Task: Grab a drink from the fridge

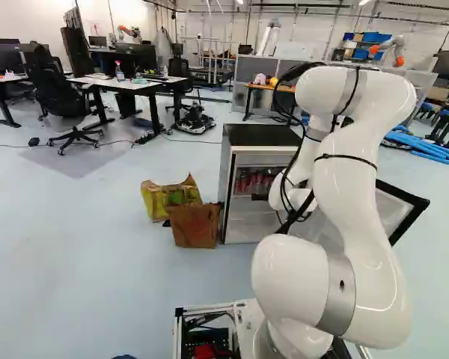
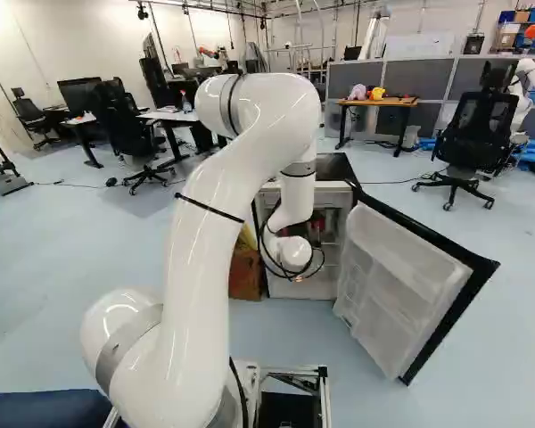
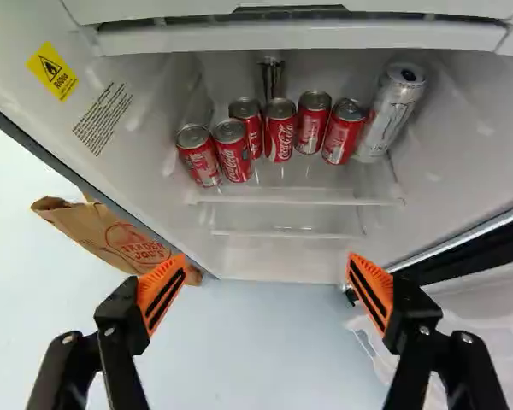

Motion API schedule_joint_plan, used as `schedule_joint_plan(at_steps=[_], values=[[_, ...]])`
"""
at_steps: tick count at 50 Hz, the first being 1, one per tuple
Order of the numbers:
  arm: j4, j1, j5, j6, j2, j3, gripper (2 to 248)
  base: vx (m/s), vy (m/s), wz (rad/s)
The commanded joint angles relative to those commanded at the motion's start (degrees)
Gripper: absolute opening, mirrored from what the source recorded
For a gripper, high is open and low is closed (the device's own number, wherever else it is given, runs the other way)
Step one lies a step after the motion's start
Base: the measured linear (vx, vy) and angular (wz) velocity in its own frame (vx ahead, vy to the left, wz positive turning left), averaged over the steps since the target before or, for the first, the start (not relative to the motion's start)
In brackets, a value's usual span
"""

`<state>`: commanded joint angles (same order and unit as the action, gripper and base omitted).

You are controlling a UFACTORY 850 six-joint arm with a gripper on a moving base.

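Gripper (image 1: pixel 260 197) fingers stand wide apart. In the wrist view, both orange pads (image 3: pixel 158 278) are separated from the cans, and the space between them holds no object.

Six red cans (image 3: pixel 280 130) stand grouped inside the fridge (image 1: pixel 266 134), ahead of the fingertips and largely within the span between the two fingers. A taller silver can (image 3: pixel 389 111) leans beside the end of the red group, on the side nearer the fridge door (image 2: pixel 401 285). A further metallic can (image 3: pixel 272 77) is located behind the red group.

The shelf edge (image 3: pixel 295 201) runs across between the can group and the fingertips. A white ledge (image 3: pixel 299 38) spans the cavity beyond the cans. A yellow warning label (image 3: pixel 52 72) is fixed to the inner side wall.

The fridge occupies the middle of the left base view. Its door is open and extends to the lower right of the right base view. The white arm (image 2: pixel 218 187) reaches forward to the fridge opening. A brown paper bag (image 1: pixel 194 224) is positioned beside the fridge, left of centre in the left base view; a yellow bag (image 1: pixel 161 198) stands directly behind it.

A wooden-topped table (image 2: pixel 394 102) is located behind the fridge, toward the upper right of the right base view. An office chair (image 2: pixel 473 134) stands at the right of that view.
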<state>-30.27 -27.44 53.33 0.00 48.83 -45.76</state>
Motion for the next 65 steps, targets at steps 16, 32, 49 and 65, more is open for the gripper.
schedule_joint_plan(at_steps=[16,32,49,65], values=[[-2.9,0.1,2.9,0.0,4.5,-4.3,247,0.000,0.000,0.000],[-5.5,0.1,4.4,0.0,8.9,-8.8,247,0.000,0.000,0.000],[-8.2,0.1,6.6,0.0,13.5,-13.6,247,0.000,0.000,0.000],[-10.5,0.3,8.9,0.0,17.8,-18.3,247,0.000,0.000,0.000]])
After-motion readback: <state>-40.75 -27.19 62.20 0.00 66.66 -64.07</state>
